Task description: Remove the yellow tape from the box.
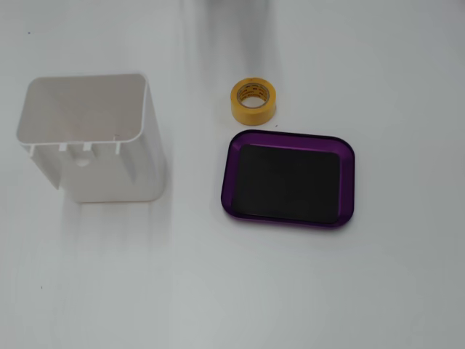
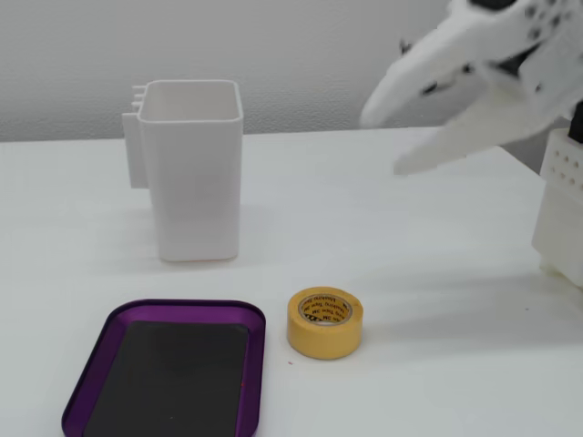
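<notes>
Tape (image 1: 254,101) (image 2: 325,322): yellow roll, lying flat on white counter (image 1: 232,291), outside box, just beside its rim, not touching. Box (image 1: 349,156) (image 2: 91,373): purple tray, black bottom, nothing inside. White container (image 1: 91,138) (image 2: 193,168): upright, toward counter's far edge in a fixed view, well apart from tape. Gripper (image 2: 387,141): white, raised above counter, fingers partly open, holding nothing; blurred.

The yellow tape (image 1: 254,101) (image 2: 325,322) is seen lying flat on the table, just outside the purple box (image 1: 231,182) (image 2: 91,377).
</notes>
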`<state>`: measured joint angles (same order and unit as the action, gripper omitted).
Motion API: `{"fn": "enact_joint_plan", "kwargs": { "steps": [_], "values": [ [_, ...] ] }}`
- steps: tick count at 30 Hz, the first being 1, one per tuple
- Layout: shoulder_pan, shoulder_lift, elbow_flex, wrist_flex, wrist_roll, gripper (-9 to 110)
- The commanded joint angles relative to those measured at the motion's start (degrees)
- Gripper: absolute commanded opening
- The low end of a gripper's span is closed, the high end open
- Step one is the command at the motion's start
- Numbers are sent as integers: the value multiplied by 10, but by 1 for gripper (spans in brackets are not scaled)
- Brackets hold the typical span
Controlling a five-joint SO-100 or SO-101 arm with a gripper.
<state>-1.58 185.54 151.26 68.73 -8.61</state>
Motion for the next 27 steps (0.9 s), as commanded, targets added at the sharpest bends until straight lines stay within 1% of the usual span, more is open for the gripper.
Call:
{"fn": "enact_joint_plan", "kwargs": {
  "steps": [1, 3, 5, 8, 16, 18, 21, 25, 27],
  "values": [
    [-3, 110, 107, -32, 12, 13],
    [-3, 139, 140, -26, 56, 13],
    [-3, 130, 160, -24, 116, 13],
    [-3, 110, 171, -23, 156, 13],
    [-4, 108, 244, -23, 153, 12],
    [-4, 108, 248, -23, 153, 10],
    [-4, 108, 248, -23, 152, 0],
    [-4, 108, 248, -23, 125, 0],
    [-4, 108, 248, -23, 127, 0]
  ]
}}
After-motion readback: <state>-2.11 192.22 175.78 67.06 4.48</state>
